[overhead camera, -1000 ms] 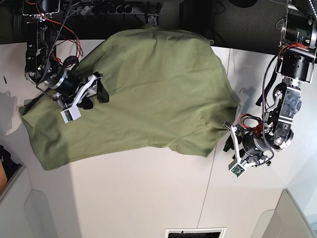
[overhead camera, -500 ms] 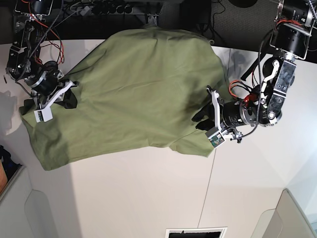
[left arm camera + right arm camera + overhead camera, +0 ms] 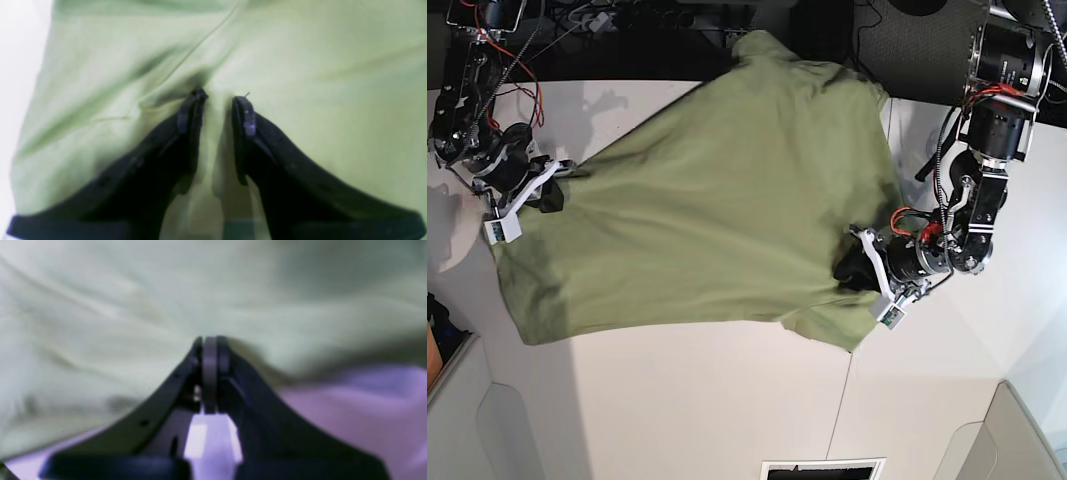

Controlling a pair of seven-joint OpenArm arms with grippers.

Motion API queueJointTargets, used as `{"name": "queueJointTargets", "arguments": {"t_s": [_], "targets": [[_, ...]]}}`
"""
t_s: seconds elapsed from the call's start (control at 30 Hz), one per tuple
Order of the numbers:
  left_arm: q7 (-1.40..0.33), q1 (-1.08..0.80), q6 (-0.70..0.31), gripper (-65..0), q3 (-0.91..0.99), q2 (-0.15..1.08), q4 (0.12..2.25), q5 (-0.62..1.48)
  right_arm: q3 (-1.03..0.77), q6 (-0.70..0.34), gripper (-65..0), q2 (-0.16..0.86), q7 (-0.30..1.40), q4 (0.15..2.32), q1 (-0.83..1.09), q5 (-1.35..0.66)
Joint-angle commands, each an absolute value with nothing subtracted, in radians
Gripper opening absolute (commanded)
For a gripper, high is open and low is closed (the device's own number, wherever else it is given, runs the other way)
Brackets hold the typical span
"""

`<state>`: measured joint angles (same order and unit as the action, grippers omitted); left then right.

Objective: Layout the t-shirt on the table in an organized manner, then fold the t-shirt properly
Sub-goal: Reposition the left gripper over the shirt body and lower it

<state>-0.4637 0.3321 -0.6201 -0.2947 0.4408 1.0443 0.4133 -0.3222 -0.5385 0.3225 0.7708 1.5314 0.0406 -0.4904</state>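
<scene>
While the olive-green t-shirt [image 3: 717, 200] lies spread but skewed on the white worktop [image 3: 687, 400], the right gripper [image 3: 545, 195], fingers pinched fully together, holds its edge and the left gripper [image 3: 217, 100] pinches a cloth ridge between half-parted fingers, so laying-out seems underway, and pulling apart should flatten it.

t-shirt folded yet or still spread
Spread: the t-shirt lies open as one wrinkled sheet on the table, no fold made.
</scene>
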Motion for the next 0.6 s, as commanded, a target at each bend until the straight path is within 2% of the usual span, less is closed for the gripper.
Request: {"name": "queueJointTargets", "arguments": {"t_s": [0.0, 0.23, 0.37, 0.4, 0.5, 0.53, 0.57], "targets": [[-0.531, 0.352, -0.587, -47.2, -0.293, 0.464, 1.032, 0.354, -0.330, -0.539, -65.0, 0.346, 0.752, 1.550, 0.026, -0.529], [-0.544, 0.440, -0.587, -47.2, -0.293, 0.494, 1.029, 0.355, -0.359, -0.539, -65.0, 0.349, 0.752, 1.570, 0.025, -0.556], [-0.645, 0.477, -0.604, -47.1, -0.293, 0.505, 1.048, 0.449, -0.401, -0.539, -65.0, 0.349, 0.741, 1.569, 0.025, -0.491], [-0.666, 0.476, -0.633, -46.9, -0.293, 0.511, 1.071, 0.494, -0.411, -0.538, -60.6, 0.349, 0.729, 1.568, 0.025, -0.479], [-0.721, 0.463, -0.698, -46.9, -0.293, 0.522, 1.162, 0.638, -0.422, -0.537, -37.4, 0.349, 0.679, 1.556, 0.025, -0.471], [-0.736, 0.456, -0.698, -46.9, -0.293, 0.525, 1.197, 0.664, -0.420, -0.537, -33.1, 0.349, 0.660, 1.547, 0.023, -0.467], [-0.746, 0.447, -0.698, -46.9, -0.293, 0.527, 1.235, 0.683, -0.414, -0.537, -31.8, 0.349, 0.646, 1.539, 0.022, -0.457]]}}
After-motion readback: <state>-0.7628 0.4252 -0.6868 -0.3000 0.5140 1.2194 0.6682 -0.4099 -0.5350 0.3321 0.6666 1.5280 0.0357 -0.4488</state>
